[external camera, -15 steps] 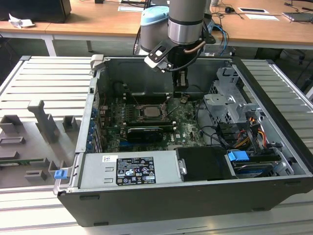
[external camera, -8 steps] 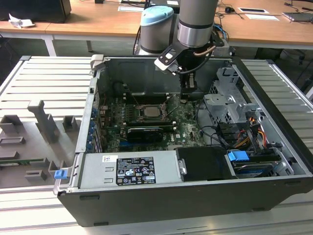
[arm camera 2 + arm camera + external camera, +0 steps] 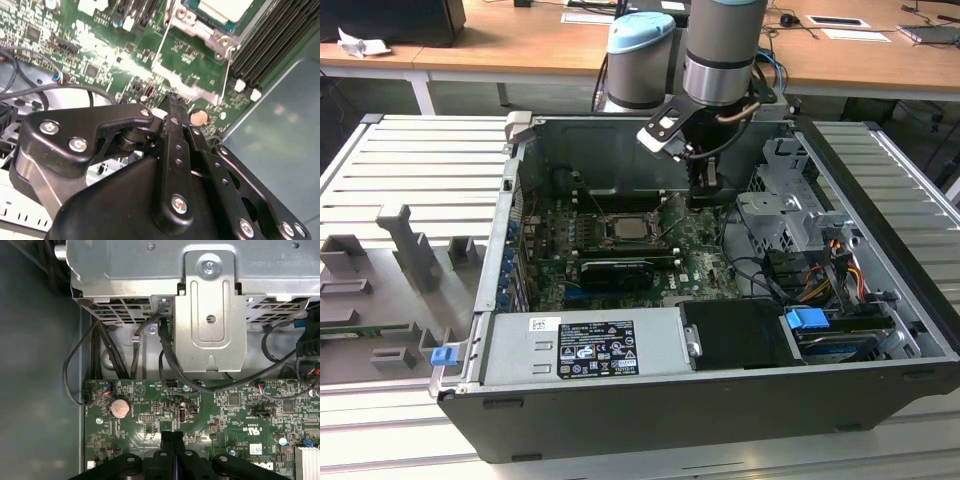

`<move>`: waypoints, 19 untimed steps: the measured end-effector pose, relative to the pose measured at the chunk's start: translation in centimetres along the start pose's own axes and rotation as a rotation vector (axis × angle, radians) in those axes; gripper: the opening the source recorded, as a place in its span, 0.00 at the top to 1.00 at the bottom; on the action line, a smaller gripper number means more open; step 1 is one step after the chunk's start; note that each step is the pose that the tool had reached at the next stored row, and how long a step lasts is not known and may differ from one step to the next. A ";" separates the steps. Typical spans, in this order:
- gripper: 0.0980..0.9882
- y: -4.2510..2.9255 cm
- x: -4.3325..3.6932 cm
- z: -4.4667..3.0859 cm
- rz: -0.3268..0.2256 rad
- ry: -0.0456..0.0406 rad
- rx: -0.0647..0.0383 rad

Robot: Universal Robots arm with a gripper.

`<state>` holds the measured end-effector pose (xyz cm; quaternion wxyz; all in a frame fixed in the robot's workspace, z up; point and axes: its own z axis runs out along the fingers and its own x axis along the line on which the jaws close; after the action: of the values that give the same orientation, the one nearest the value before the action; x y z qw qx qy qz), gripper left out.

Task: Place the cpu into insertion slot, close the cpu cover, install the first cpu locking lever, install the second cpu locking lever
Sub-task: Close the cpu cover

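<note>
The cpu (image 3: 226,6) lies pale-faced in the insertion slot (image 3: 625,229) on the green motherboard (image 3: 705,262) inside the open computer case. The silvery cpu cover (image 3: 187,17) appears to lie flat around it. Two thin wire locking levers (image 3: 161,44) stick up and out from the socket; they are not latched. My gripper (image 3: 705,196) hangs low over the board, to the exterior view's right of the socket. Both wrist views show its black fingers (image 3: 167,440) pressed together and shut on nothing, their tips (image 3: 172,102) just above the board beside a coin battery (image 3: 120,407).
A metal drive cage (image 3: 210,315) with black cables (image 3: 80,371) stands close to the gripper on the side away from the socket. Long black memory slots (image 3: 265,45) flank the socket. A power supply (image 3: 585,345) fills the case's front. Grey fixtures (image 3: 410,245) sit to the exterior view's left.
</note>
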<state>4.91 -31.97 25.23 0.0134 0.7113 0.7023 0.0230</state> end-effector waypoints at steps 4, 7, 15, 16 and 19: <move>0.99 -0.59 -0.01 -0.03 0.000 0.0001 0.000; 0.99 -0.83 -0.01 -0.04 0.000 0.0001 0.000; 0.99 -1.98 -0.03 -0.10 0.000 0.0000 0.000; 0.99 -2.15 -0.03 -0.11 0.000 0.0000 0.000; 0.99 -2.49 -0.03 -0.13 0.000 0.0000 0.000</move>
<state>2.42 -31.97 25.23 0.0134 0.7113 0.7023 0.0229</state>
